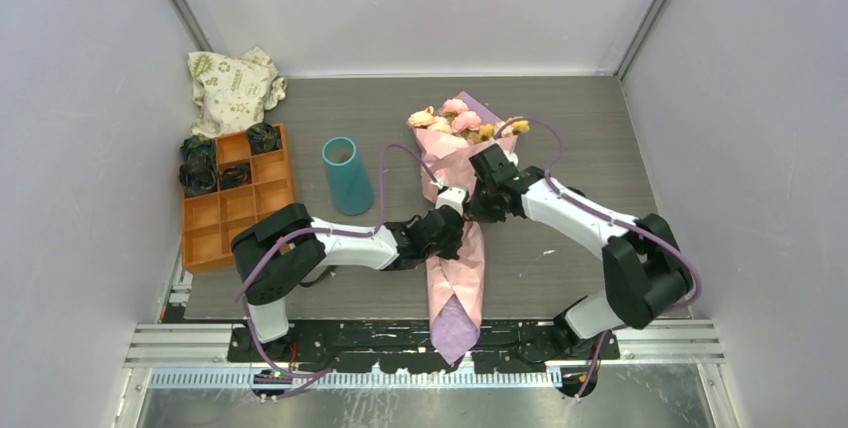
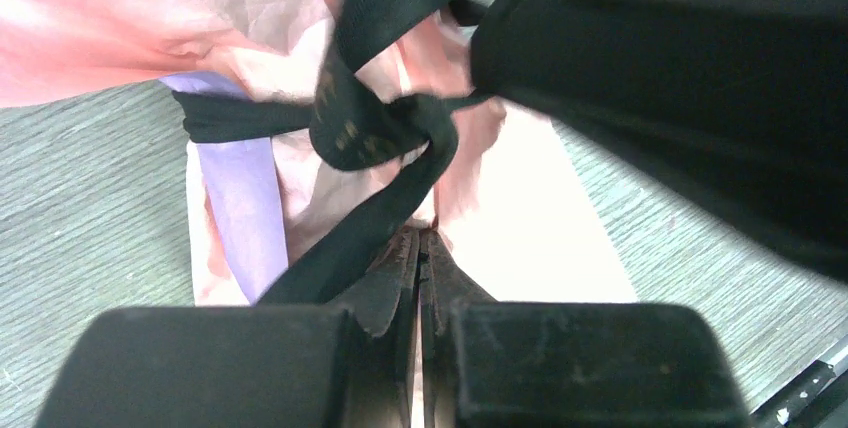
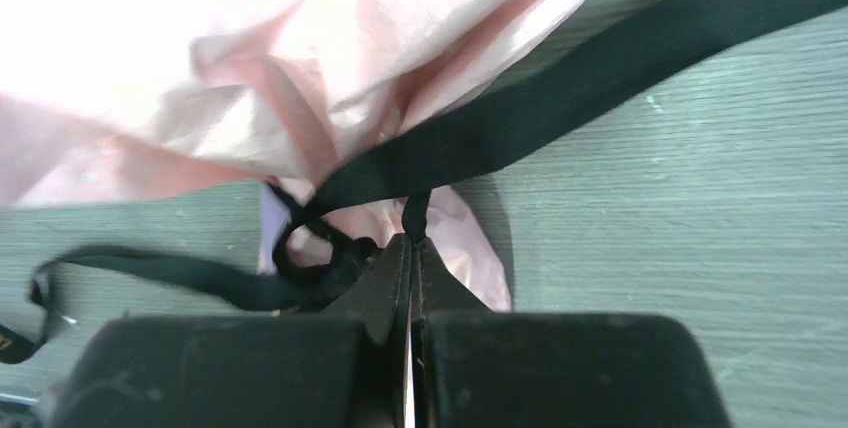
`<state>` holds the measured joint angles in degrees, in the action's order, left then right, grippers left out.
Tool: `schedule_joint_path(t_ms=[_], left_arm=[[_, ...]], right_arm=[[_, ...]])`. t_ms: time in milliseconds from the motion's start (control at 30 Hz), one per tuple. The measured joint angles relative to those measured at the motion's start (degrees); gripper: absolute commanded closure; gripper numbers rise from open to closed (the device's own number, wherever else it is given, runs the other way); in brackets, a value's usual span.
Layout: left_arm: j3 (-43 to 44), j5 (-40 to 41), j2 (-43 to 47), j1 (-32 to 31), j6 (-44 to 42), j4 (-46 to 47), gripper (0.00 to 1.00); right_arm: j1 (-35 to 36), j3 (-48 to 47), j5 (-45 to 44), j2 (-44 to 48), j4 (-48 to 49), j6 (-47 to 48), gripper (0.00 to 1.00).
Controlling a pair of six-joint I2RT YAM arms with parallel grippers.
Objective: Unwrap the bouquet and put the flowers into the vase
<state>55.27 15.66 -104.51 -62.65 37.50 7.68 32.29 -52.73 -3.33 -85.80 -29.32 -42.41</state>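
The bouquet (image 1: 455,283) lies lengthwise on the table in pink and lilac paper, its flowers (image 1: 452,118) pointing to the far side. A black ribbon (image 2: 380,133) is knotted round its middle. My left gripper (image 1: 452,216) (image 2: 425,233) is shut, tips against the pink paper; one ribbon strand runs under its left finger, and I cannot tell if anything is pinched. My right gripper (image 1: 472,206) (image 3: 413,238) is shut on a narrow fold of the ribbon (image 3: 560,98) right beside the knot. The teal vase (image 1: 347,176) stands upright left of the bouquet.
An orange compartment tray (image 1: 215,228) with small dark bundles sits at the left table edge. A cream printed cloth bag (image 1: 232,86) lies behind it in the far left corner. Grey walls close in the table on three sides.
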Motion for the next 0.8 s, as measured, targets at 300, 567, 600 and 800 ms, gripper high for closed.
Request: schedule_joint_path(t_ms=[300,567,600,800], left_arm=[[-0.6,0.1,-0.5,1.2,0.5,2.4,0.98],[-1.1,-0.1,-0.7,1.3,1.1,3.5,0.98],[-1.2,-0.1,-0.6,1.4,1.2,3.6,0.98],[-2.5,-0.5,0.9,1.7,1.3,3.5,0.98]], right_arm=[[0.2,-16.2,-10.9,12.8,-13.1,4.1,0.99],[0.2,-25.7,-20.1,18.6,-20.7,6.9,0.77],[0.2,-26.2,-20.1,18.5,-21.1,7.1,0.7],[0.1,-18.4,-14.1,17.9,-17.3,6.4,0.52]])
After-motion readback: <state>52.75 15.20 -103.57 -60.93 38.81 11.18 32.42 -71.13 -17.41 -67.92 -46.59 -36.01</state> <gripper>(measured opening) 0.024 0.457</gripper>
